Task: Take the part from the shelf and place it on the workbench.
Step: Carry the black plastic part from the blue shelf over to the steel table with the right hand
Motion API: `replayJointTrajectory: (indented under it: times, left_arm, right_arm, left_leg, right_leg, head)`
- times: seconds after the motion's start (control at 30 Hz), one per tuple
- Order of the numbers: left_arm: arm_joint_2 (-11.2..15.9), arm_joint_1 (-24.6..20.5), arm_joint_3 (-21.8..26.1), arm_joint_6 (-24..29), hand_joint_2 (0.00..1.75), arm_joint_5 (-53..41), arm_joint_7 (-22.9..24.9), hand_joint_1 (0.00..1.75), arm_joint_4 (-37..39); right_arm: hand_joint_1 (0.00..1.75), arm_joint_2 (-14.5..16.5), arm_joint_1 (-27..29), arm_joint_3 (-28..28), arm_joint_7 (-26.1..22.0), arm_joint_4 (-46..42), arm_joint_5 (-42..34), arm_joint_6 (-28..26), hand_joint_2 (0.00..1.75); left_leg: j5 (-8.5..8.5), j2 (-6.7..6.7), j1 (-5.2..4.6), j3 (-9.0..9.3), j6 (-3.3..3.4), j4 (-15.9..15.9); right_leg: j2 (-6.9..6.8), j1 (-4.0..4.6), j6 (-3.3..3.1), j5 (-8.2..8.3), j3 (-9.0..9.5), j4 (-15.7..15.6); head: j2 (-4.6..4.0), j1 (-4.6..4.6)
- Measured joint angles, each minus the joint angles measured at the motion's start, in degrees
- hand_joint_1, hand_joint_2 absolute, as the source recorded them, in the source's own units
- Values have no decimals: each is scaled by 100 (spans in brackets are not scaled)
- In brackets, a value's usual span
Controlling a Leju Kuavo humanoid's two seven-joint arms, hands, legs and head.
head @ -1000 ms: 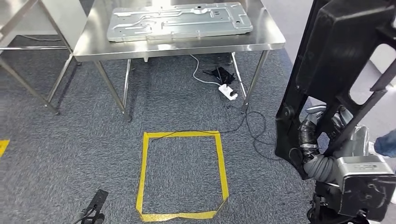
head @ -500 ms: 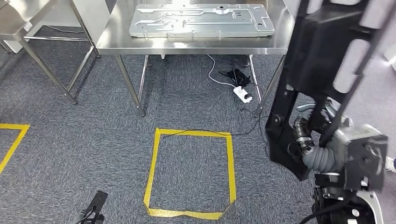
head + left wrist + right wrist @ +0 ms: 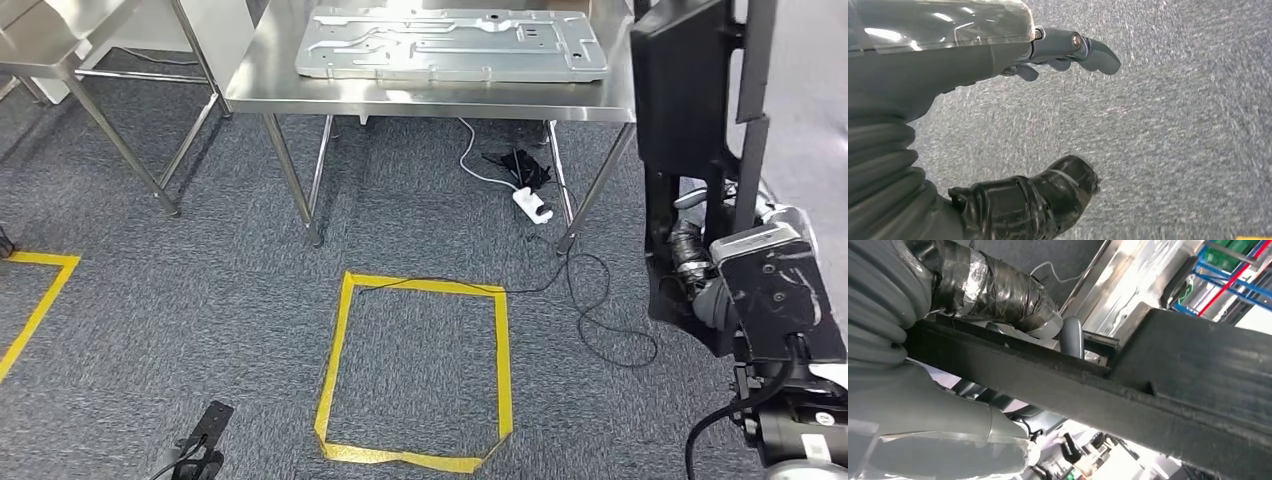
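The part (image 3: 688, 130) is a large black moulded frame, held upright at my right side. My right hand (image 3: 698, 265) grips it low down, the taped thumb (image 3: 993, 287) pressed against a black bar of the part (image 3: 1148, 405). The steel workbench (image 3: 420, 102) stands ahead across the carpet, with a flat stamped metal plate (image 3: 450, 45) lying on it. My left hand (image 3: 1013, 55) hangs over grey carpet, fingers apart, holding nothing.
A yellow tape square (image 3: 420, 370) marks the carpet between me and the workbench. A white power strip (image 3: 532, 205) and loose black cables lie by the bench's right legs. A second steel table (image 3: 60, 30) stands at the left, with more yellow tape (image 3: 35, 300) below it.
The whole view has shifted as I moved, so the workbench now sits more to the right. The black part has turned more edge-on at my right side.
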Motion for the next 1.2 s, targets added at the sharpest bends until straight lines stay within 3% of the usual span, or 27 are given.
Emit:
replayJointTrajectory:
  times: [0.07, 0.1, 0.2, 0.23, 0.27, 0.3, 0.33, 0.4, 0.43, 0.57, 0.63, 0.7, 0.73, 0.77, 0.8, 0.87, 0.9, 0.93, 1.0, 1.1, 1.13, 1.2]
  left_arm:
    - [-5, -2, 1, 0, 175, -15, 4, 0, 1]
    - [-7, -6, 1, 0, 175, -23, 7, 0, 1]
    - [-3, -7, 3, -2, 175, -69, 31, 0, 1]
    - [-1, -2, 4, -5, 175, -83, 36, 0, 1]
    - [0, 2, 5, -10, 175, -92, 36, 0, 1]
    - [1, 0, 7, -14, 175, -104, 35, 0, 1]
    - [1, -4, 7, -19, 175, -114, 32, 0, 1]
    - [2, -15, 7, -39, 175, -128, 29, 0, 1]
    - [2, -16, 8, -54, 175, -129, 29, 0, 2]
    - [1, -1, 13, -97, 175, -144, 36, 0, 3]
    - [0, -4, 14, -101, 175, -150, 37, 0, 3]
    - [0, 0, 14, -107, 175, -153, 38, 0, 3]
    - [0, 4, 15, -111, 175, -155, 38, 0, 3]
    - [0, 6, 16, -116, 175, -157, 38, 0, 3]
    - [-1, 8, 17, -120, 175, -161, 38, 0, 3]
    - [-9, 8, 19, -130, 175, -169, 38, 0, 3]
    - [-16, 6, 19, -134, 175, -172, 38, 0, 4]
    - [-22, 6, 20, -138, 175, -174, 38, 0, 4]
    - [-28, 10, 24, -141, 175, -177, 38, 0, 5]
    - [-33, 7, 29, -143, 175, -178, 37, 0, 5]
    - [-36, 4, 30, -144, 175, -179, 36, 0, 5]
    - [-39, 12, 34, -146, 175, -181, 37, 0, 5]
  right_arm:
    - [175, -43, -28, -5, 2, 3, 20, 38, 175]
    - [175, -61, -42, -5, 6, 3, 36, 75, 175]
    - [175, -112, -74, -5, 30, 13, 136, 288, 175]
    - [175, -131, -88, -5, 37, 19, 175, 376, 175]
    - [175, -152, -106, -5, 43, 24, 210, 454, 175]
    - [175, -174, -127, -5, 47, 28, 237, 521, 175]
    - [175, -196, -151, -5, 49, 29, 259, 571, 175]
    - [175, -239, -201, -5, 50, 30, 297, 651, 175]
    - [175, -259, -222, -5, 51, 30, 314, 680, 175]
    - [175, -326, -253, -4, 56, 30, 396, 752, 175]
    - [175, -351, -265, -4, 57, 31, 428, 775, 175]
    - [175, -357, -260, -4, 59, 36, 445, 790, 175]
    - [175, -357, -251, -3, 60, 42, 449, 794, 175]
    - [175, -358, -243, -2, 60, 48, 452, 797, 175]
    - [175, -359, -240, -2, 60, 54, 454, 799, 175]
    - [175, -368, -245, -1, 60, 58, 456, 799, 175]
    - [175, -374, -252, -1, 60, 58, 457, 798, 175]
    - [175, -381, -258, -1, 60, 58, 458, 798, 175]
    - [175, -391, -263, -1, 60, 58, 459, 799, 175]
    - [175, -396, -269, -1, 60, 58, 465, 802, 175]
    - [175, -396, -273, -1, 60, 58, 468, 805, 175]
    - [175, -396, -273, -1, 61, 58, 486, 829, 175]
  left_leg:
    - [-85, 22, 1, -44, -58, 103]
    - [-206, 39, 3, -129, -84, 294]
    - [-678, 75, 23, -623, -141, 1329]
    - [-707, 79, 25, -729, -152, 1535]
    - [-629, 83, 28, -737, -158, 1534]
    - [-460, 89, 32, -637, -158, 1315]
    - [-257, 98, 35, -454, -150, 926]
    - [-51, 107, 24, -125, -109, 269]
    - [-39, 107, 15, -49, -81, 110]
    - [-56, 91, 22, -13, 62, 52]
    - [-60, 87, 39, 18, 122, 31]
    - [-81, 84, 25, 33, 160, 31]
    - [-93, 81, 15, 45, 170, 32]
    - [-109, 74, 5, 63, 177, 32]
    - [-127, 63, -5, 92, 177, 33]
    - [-176, 39, -19, 164, 167, 30]
    - [-196, 29, -27, 182, 152, 30]
    - [-208, 23, -29, 188, 132, 26]
    - [-215, 19, -27, 188, 76, 4]
    - [-332, 40, -32, 143, -24, 140]
    - [-450, 50, -30, 20, -54, 386]
    - [-719, 65, -17, -394, -100, 1130]
  right_leg:
    - [-17, -31, -48, 22, 30, -51]
    - [-27, -49, -74, 31, 47, -74]
    - [-48, -49, -110, 23, 59, -77]
    - [-52, -49, -113, 18, 59, -72]
    - [-54, -50, -112, 11, 60, -64]
    - [-54, -54, -105, 0, 64, -51]
    - [-55, -57, -88, -19, 70, -33]
    - [-53, -37, -33, -58, 57, 13]
    - [-52, -23, -2, -69, 47, 26]
    - [-53, -22, 99, -133, 22, 80]
    - [-44, -31, 137, -380, -211, 560]
    - [-37, -31, 157, -667, -634, 1345]
    - [-36, -31, 157, -709, -802, 1609]
    - [-36, -30, 145, -632, -869, 1654]
    - [-34, -24, 121, -445, -814, 1460]
    - [-27, 7, 40, -10, -476, 681]
    - [-24, 31, 1, 108, -314, 337]
    - [-22, 53, -27, 145, -215, 140]
    - [-19, 81, -56, 113, -162, 29]
    - [-38, 12, -110, 121, -54, -94]
    - [-50, -10, -131, 118, -11, -125]
    - [-63, -6, -162, 85, 25, -125]
  head:
    - [-1, -9]
    - [0, -20]
    - [0, -39]
    - [-1, -39]
    - [-1, -40]
    - [-1, -40]
    - [-1, -40]
    - [1, -41]
    - [1, -41]
    - [0, -31]
    - [0, 4]
    - [-1, 28]
    - [-1, 28]
    - [-1, 28]
    - [-1, 28]
    - [-1, 27]
    - [0, 28]
    - [0, 26]
    - [1, 25]
    - [1, 10]
    - [1, 1]
    - [0, -16]
